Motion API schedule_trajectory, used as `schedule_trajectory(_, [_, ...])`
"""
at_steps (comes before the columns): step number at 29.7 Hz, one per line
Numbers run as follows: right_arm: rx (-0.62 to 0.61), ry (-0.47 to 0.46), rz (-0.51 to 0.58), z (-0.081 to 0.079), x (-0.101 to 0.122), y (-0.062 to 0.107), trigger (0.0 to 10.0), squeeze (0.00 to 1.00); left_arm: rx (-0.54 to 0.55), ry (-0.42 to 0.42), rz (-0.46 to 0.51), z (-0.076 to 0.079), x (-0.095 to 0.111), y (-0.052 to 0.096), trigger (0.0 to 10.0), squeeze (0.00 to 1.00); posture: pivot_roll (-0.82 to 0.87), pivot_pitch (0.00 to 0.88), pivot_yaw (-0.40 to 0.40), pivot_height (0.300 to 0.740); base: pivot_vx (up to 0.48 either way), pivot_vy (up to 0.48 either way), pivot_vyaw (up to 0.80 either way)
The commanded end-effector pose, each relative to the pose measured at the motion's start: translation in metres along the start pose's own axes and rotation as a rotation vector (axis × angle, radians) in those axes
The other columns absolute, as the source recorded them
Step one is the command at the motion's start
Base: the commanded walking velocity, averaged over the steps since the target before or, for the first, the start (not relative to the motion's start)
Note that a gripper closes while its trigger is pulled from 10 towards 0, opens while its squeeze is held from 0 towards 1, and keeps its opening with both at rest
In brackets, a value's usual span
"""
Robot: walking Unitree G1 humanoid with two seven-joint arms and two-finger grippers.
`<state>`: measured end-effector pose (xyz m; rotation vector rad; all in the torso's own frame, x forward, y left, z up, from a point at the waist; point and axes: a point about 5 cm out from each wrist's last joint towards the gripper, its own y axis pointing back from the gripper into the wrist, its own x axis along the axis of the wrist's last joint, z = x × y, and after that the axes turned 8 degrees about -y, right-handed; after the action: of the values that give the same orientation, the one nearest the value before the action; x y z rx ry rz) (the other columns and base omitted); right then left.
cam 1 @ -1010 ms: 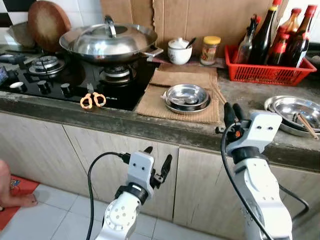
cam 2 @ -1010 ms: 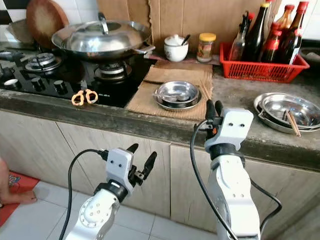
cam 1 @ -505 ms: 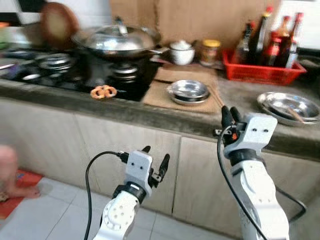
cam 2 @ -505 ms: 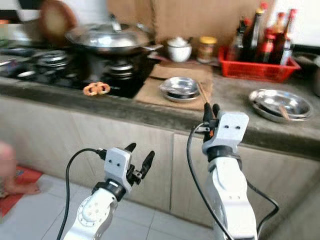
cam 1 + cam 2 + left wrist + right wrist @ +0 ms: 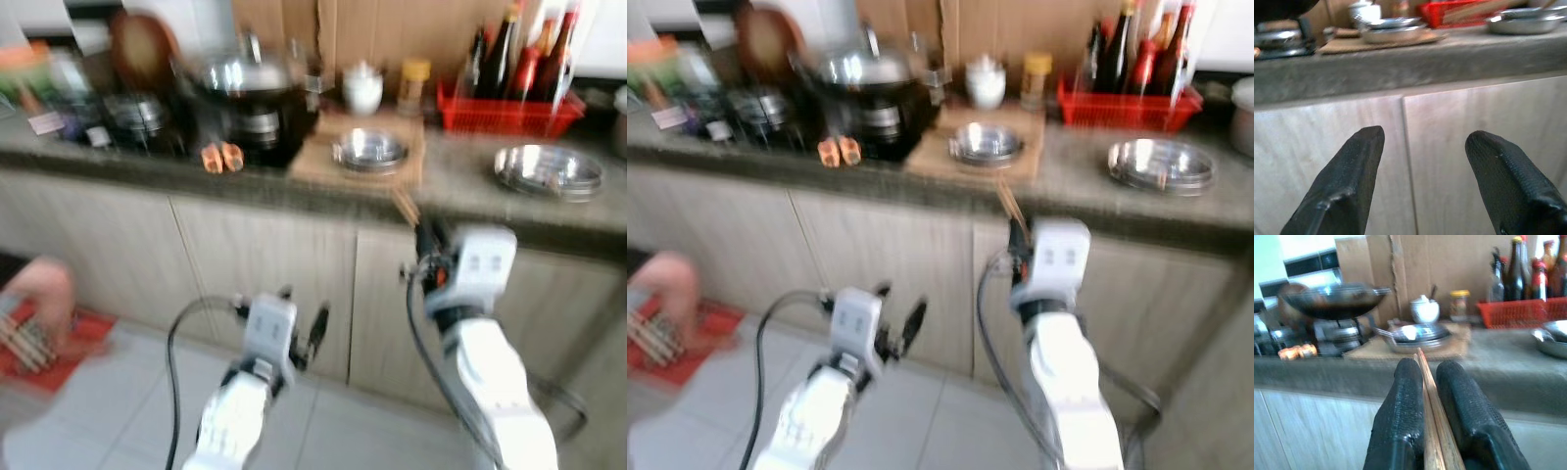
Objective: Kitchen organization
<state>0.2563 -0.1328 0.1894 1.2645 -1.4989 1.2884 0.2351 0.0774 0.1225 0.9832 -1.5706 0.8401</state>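
Right gripper [image 5: 1422, 382]: my two black fingers are clamped on a pair of wooden chopsticks [image 5: 1431, 396] – the sticks run up between the pads and their tips poke out just past my fingertips. In the head views this arm is raised in front of the cabinet doors [image 5: 265, 245], just below the counter edge.

Left gripper [image 5: 1422, 152]: my fingers stand spread apart with nothing between them, low in front of the same pale wood-grain doors.

Counter [image 5: 460, 191]: a grey stone slab above the cabinets (the head views are blurred, so small details are lost).

Brown mat [image 5: 1009, 157]: lies on the counter beside the stove, with a stack of shallow steel dishes [image 5: 986, 143] on it.

Steel plates [image 5: 1161, 164]: a second, wider stack sits on the bare counter well to the right of the mat.

Scissors [image 5: 222, 156]: orange handles, lying at the front edge of the black gas stove [image 5: 147, 127].

Wok [image 5: 250, 76]: on the burner, under a steel lid.

Back row: a white lidded pot [image 5: 362, 86] and a yellow-capped jar [image 5: 413, 83] against the cardboard backing – then a red basket [image 5: 509, 113] full of dark bottles.

Person: a blurred bare leg and foot at the far left, low near the floor, over something red.
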Motion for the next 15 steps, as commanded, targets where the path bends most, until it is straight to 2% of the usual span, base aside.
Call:
schedule_trajectory(1, [0.019,-0.001,0.01,-0.0053,0.0024,-0.0002,10.0,0.0,0.01,-0.016,0.001,-0.0031,0.0013,-0.001,10.0,0.0,0.11,0.0,-0.005,0.74,0.0,0.0,-0.8])
schedule_trajectory(6, [0.016,0.0,-0.004,-0.0049,-0.0007,0.0013,10.0,0.0,0.008,-0.016,0.0,-0.0031,0.0009,-0.0008,10.0,0.0,0.1,0.0,-0.008,0.74,0.0,0.096,-0.8])
schedule_trajectory(15, [0.015,0.007,-0.02,-0.0055,-0.0046,0.0036,10.0,0.0,0.006,-0.023,-0.005,-0.003,-0.0006,0.0001,10.0,0.0,0.1,0.0,-0.006,0.74,0.0,0.396,-0.8])
